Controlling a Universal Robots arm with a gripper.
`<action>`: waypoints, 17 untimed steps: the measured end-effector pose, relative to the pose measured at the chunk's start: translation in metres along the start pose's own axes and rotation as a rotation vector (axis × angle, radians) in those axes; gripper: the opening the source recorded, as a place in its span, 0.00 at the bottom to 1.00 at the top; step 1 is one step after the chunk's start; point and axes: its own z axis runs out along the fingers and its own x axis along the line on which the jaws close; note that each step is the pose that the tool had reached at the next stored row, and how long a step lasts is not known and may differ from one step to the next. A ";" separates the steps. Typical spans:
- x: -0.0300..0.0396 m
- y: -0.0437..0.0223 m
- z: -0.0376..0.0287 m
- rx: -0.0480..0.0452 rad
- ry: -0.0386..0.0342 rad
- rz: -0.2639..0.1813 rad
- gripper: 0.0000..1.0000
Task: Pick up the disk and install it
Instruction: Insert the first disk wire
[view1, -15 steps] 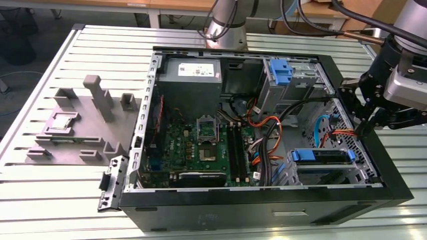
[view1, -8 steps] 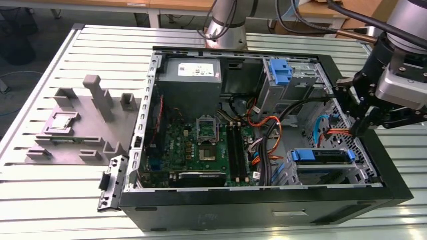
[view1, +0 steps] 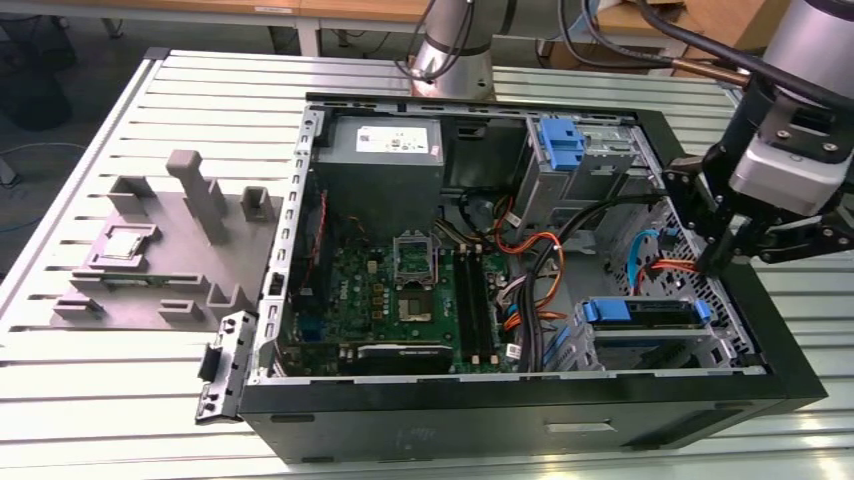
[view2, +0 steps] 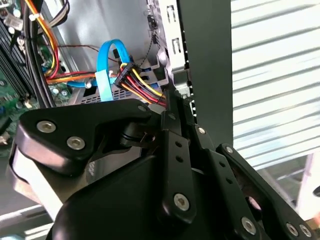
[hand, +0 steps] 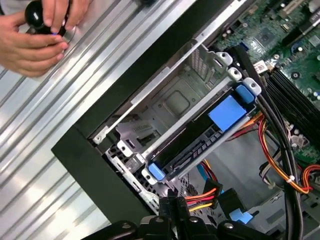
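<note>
We judge the work to be at its seating stage: the disk lies in the lower bay of the metal drive cage at the front corner of the open computer case, on the exterior view's right, close to the near wall. The gripper hangs just above the case's side wall beside that cage, its two black fingers drawn together on the red, yellow and black power wires, so it holds that cable. To do this step well, we would make sure the blue bracket sits square and flush in its rails at both ends, and we would keep the fingers away from the flat blue data cable, which lies right under the tips and could snag. In the first wrist view the disk shows us its dark edge, framed by blue plastic with a broad blue tab near one end and a smaller clip at the other (its labelled face is turned away from us). A person's hands hold a small black round object on the slatted table, well apart from the cage.
</note>
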 end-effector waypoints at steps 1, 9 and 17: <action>0.0000 0.0000 0.0003 -0.0028 0.0011 0.018 0.16; -0.0012 0.0011 0.0003 -0.0166 0.0064 0.101 0.16; -0.0014 0.0013 0.0003 -0.0242 0.0094 0.149 0.16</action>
